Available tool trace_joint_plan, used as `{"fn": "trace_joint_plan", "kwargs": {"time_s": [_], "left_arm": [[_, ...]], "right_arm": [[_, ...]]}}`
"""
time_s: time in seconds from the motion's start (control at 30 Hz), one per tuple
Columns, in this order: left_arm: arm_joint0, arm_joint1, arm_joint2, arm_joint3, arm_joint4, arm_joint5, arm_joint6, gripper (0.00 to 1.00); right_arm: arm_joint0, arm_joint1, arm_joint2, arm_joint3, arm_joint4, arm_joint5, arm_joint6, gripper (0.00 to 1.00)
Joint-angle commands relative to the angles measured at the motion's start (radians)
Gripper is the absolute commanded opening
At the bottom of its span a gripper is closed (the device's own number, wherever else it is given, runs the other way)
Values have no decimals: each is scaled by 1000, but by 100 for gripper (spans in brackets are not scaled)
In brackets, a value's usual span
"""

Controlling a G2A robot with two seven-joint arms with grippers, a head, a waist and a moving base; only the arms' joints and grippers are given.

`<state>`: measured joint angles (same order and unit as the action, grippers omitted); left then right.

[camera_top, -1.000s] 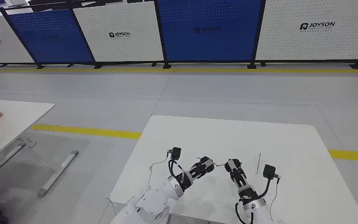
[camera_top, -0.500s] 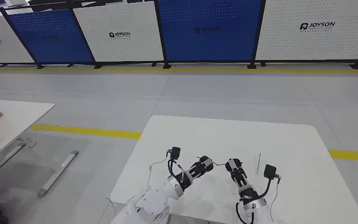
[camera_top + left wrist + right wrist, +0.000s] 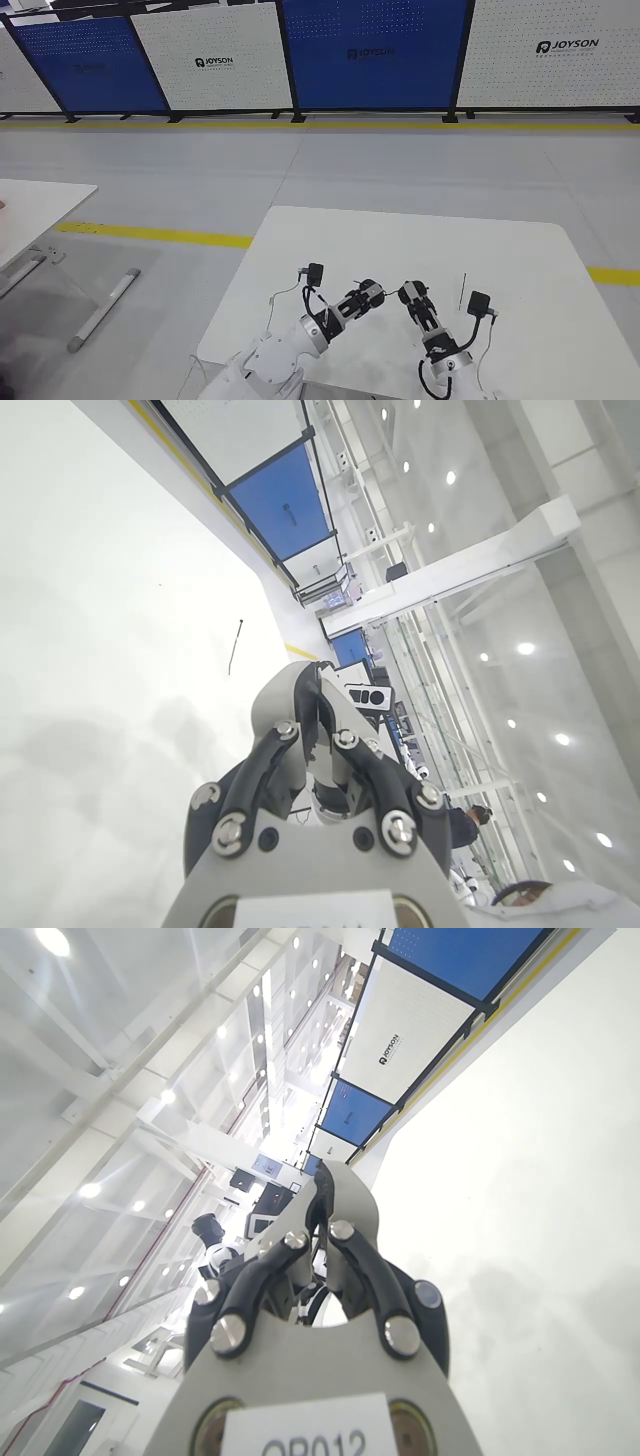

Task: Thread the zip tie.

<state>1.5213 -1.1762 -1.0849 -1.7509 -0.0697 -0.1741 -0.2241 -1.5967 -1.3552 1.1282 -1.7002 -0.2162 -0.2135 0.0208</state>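
1. Left claw [image 3: 315, 678]: clenched, jaws pressed together to the tip. A thin dark sliver sits in the seam. I cannot tell whether it is the jaw lining or the held tie.
2. Right claw [image 3: 323, 1174]: clenched likewise, toothed inner faces meeting. Nothing recognisable shows between them.
3. From the top view, both claws hang over the near part of the bench [image 3: 400, 235]. Their tips face each other, near but apart.
4. Spare zip tie [image 3: 463, 289]: lies flat on the bench on the outer side of the right claw, near it but touching neither claw. It is straight, with a small head at one end and no loop formed.
5. Progress, as a judgement: threading has not begun on this tie. Another tie is already picked up and held between the two claws. Left to do with that one: feed the tail through the head, and draw it snug.
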Motion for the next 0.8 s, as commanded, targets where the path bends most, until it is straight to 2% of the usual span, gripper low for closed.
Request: {"fn": "trace_joint_plan", "kwargs": {"time_s": [0.0, 0.3, 0.37, 0.5, 0.63, 0.77], "left_arm": [[1, 0, 1, -3, -14, -5, -3, 0], [7, 2, -3, -11, -20, -18, -21, 0], [2, 3, -6, -4, 8, -5, -12, 0], [-3, 7, 1, -8, 140, 45, 13, 0], [-4, 8, 7, -17, 181, 70, 8, 0], [-1, 9, 6, -29, 194, 72, 9, 0]], "right_arm": [[-2, 0, 2, 0, 3, -4, -1, 0], [0, 0, -2, 3, -2, 3, 14, 0], [-1, 0, -1, 1, -5, 3, 6, 0], [-13, 2, 10, -8, -14, 15, -5, 0], [-22, 3, 15, -19, -20, 28, -1, 0], [-22, 4, 17, -22, -20, 34, 4, 0]]}}
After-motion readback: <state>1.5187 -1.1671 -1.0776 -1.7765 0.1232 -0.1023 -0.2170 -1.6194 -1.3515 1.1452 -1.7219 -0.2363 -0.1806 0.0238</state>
